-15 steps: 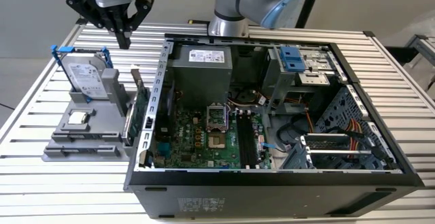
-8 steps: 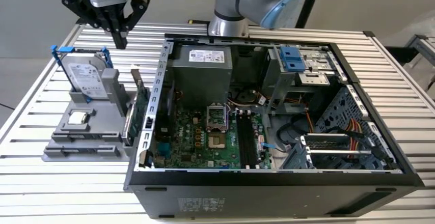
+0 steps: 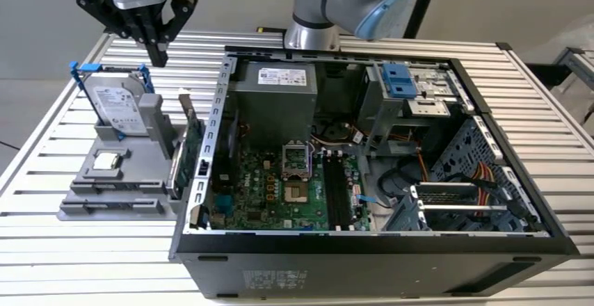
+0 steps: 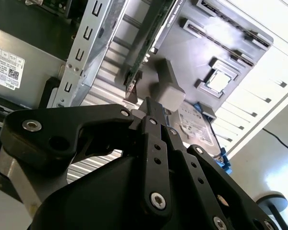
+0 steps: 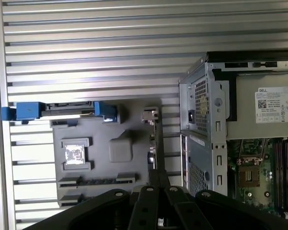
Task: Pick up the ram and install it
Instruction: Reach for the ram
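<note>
**Exterior view:** The robot's gripper hangs at eleven o'clock in the scene, its black fingers pressed together and pointing down. It is above the back edge of a grey fixture on the slatted table. A silver hard drive in a blue frame stands upright in the fixture, just at seven o'clock from the fingertips. A green card with a metal bracket stands on edge at the fixture's three o'clock side, hard against the open computer case. Inside the case, the long black slots sit on the motherboard. Where the ram lies cannot be told.

**Second wrist view:** The gripper shows its two fingers meeting at the tips, with no gap visible. Beyond them lie the fixture, a processor chip in its recess, the hard drive and the edge of the green card.

**First wrist view:** The closed gripper sits over the thin line of the green card, between the fixture and the case. The fixture's narrow holders hold dark strips, and whether one is the ram cannot be told.
</note>
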{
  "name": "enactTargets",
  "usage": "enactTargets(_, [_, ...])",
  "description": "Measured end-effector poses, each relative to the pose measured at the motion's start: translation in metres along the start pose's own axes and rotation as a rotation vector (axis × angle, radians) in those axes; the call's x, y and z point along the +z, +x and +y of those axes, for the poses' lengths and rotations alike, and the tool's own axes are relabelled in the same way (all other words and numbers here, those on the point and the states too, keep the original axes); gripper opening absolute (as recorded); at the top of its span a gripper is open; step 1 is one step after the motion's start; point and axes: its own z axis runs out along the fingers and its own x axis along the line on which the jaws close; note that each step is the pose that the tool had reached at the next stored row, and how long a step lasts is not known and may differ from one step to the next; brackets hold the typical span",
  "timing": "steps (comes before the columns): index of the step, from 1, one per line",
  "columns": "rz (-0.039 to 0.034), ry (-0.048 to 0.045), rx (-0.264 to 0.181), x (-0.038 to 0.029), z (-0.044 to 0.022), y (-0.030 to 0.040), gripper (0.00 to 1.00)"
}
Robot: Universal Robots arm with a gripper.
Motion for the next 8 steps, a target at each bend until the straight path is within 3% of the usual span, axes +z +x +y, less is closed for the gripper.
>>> enactTargets(8, [0.0, 0.0, 0.0, -0.0002, -0.0005, 0.0071, 0.0])
